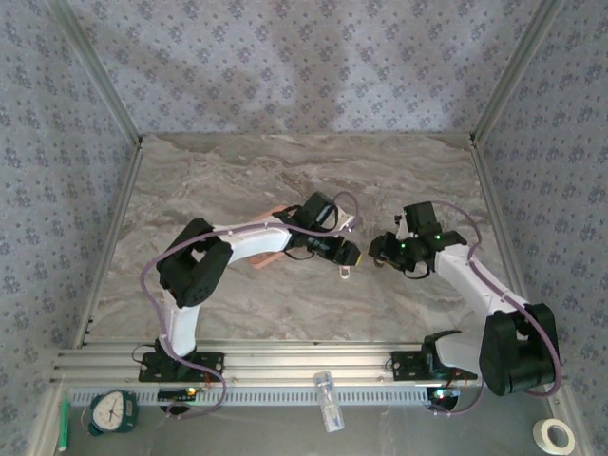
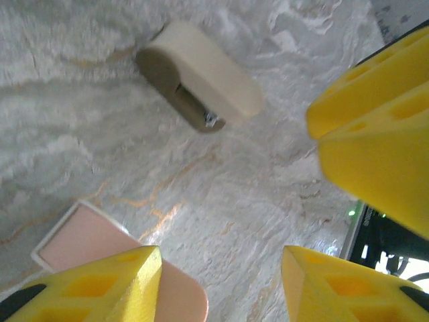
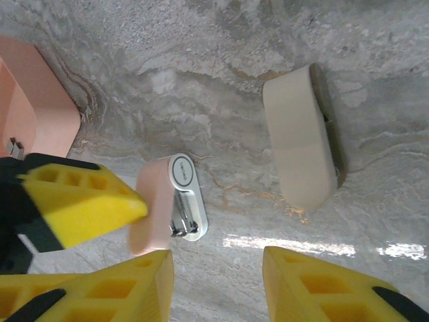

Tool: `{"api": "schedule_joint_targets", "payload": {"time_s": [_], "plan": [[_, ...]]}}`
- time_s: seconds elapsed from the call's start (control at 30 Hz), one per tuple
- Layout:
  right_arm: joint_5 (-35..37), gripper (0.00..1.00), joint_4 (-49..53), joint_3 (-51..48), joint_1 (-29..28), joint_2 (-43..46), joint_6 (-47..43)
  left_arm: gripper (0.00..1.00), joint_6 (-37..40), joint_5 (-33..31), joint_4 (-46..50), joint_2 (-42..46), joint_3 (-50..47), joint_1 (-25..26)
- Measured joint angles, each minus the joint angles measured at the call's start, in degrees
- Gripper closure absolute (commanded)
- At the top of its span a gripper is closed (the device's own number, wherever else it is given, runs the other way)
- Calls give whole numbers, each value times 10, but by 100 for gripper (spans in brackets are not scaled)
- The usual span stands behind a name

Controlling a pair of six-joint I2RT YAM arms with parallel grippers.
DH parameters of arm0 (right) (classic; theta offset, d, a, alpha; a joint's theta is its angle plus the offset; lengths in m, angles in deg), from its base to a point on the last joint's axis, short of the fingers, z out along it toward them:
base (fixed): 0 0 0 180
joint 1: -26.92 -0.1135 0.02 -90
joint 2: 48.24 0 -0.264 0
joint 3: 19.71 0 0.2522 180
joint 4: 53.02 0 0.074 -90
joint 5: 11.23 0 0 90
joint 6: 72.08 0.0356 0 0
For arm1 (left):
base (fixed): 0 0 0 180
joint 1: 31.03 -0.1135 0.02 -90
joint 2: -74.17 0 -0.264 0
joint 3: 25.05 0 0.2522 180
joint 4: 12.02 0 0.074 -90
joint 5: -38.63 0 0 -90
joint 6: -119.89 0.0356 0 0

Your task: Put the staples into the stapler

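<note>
Pink-white stapler (image 3: 151,208) just ahead of right hand (image 3: 214,261), released | left hand (image 2: 221,261) released, fingertip (image 3: 124,204) beside stapler

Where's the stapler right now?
Right wrist view: the stapler sits left of centre, between the salmon-pink tray and a cream block, just ahead of the right claw.

We see a marbled table (image 3: 201,54) bearing the stapler (image 3: 153,201), with a cream block (image 3: 298,141) near it and a salmon tray (image 3: 37,100) beside it.
</note>
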Motion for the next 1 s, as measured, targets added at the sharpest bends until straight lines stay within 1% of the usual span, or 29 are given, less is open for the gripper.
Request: {"api": "schedule_joint_targets", "payload": {"time_s": [0.13,0.2,0.23,0.4,0.63,0.83,1.0], "plan": [[4,58,-2,0,-15,6,6,48,-1,-1,-11,12,-20,2],[7,57,-2,0,-23,8,11,44,-5,-6,-13,32,-35,2],[8,57,-3,0,-29,9,15,41,-9,-11,-14,42,-44,3],[13,57,-16,0,-61,4,35,39,-27,-48,-32,97,-87,1],[12,61,-42,0,-98,-59,47,39,-50,-97,-71,159,-149,-28],[12,63,-52,9,-113,-106,47,39,-56,-111,-87,167,-169,-39],[12,62,-49,17,-114,-118,47,39,-61,-112,-90,167,-173,-39]]}}
